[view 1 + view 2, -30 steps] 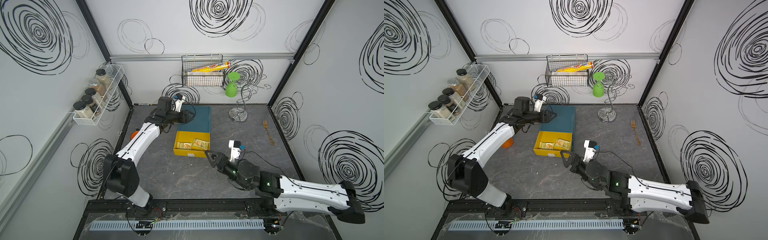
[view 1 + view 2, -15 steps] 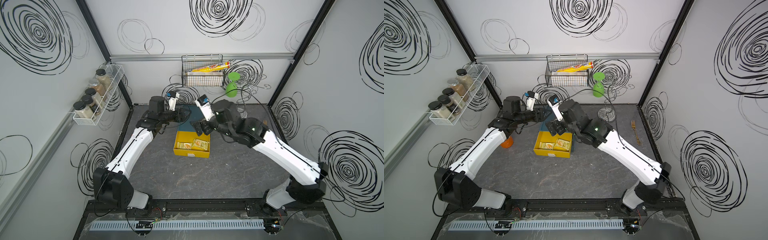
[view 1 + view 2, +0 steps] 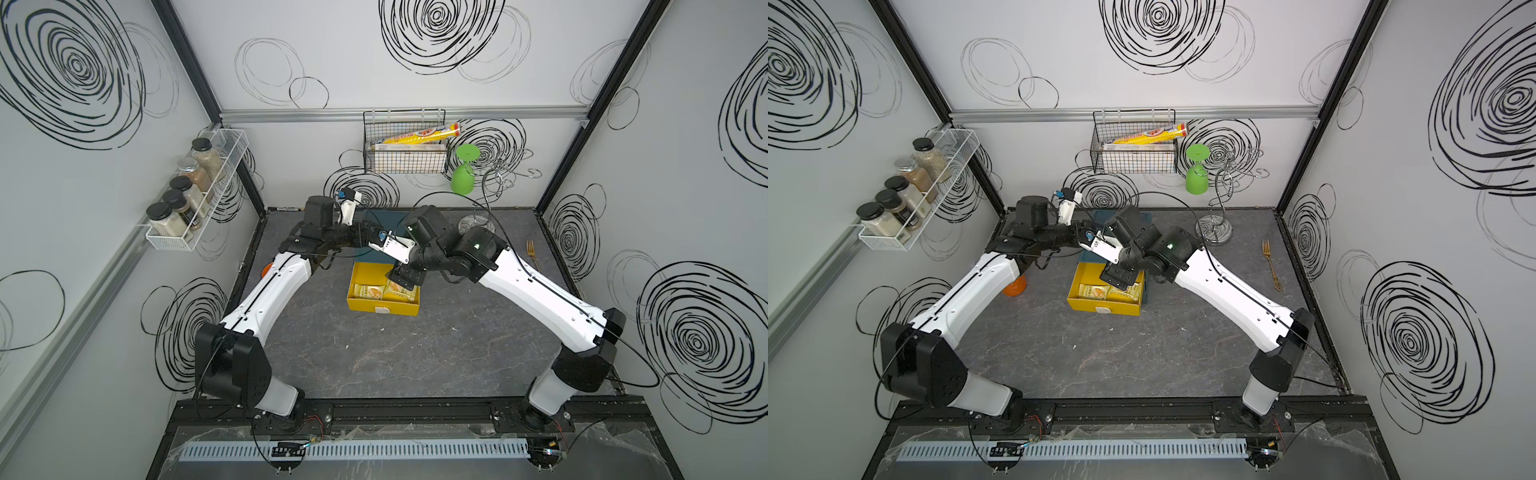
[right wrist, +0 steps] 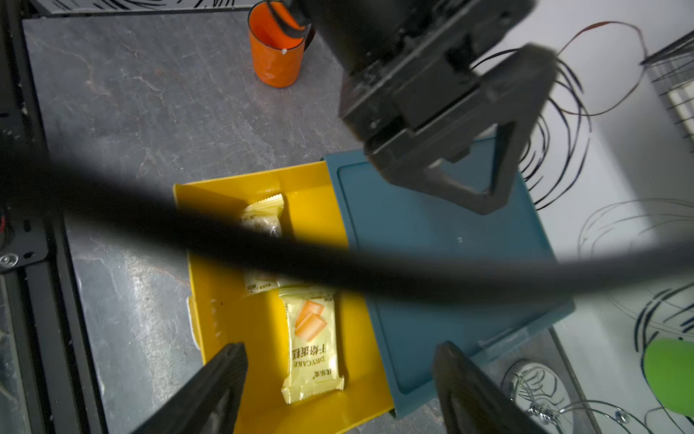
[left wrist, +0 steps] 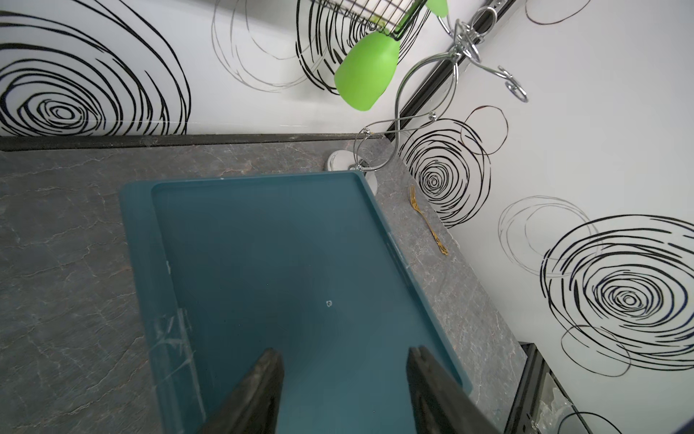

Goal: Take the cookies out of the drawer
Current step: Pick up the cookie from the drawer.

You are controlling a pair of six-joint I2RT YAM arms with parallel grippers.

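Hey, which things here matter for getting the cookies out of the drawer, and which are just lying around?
Part of the job: two pale yellow cookie packets, yellow drawer, blue case, right gripper open above the drawer, left gripper open over the case.

Just lying about: orange cup, gold fork, green cup, chrome stand, wire basket, long tube, spice jars.

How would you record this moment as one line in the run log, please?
stage: pre-grasp | right claw: open, over pale yellow cookie packet in open yellow drawer | left claw: open, empty, over teal cabinet
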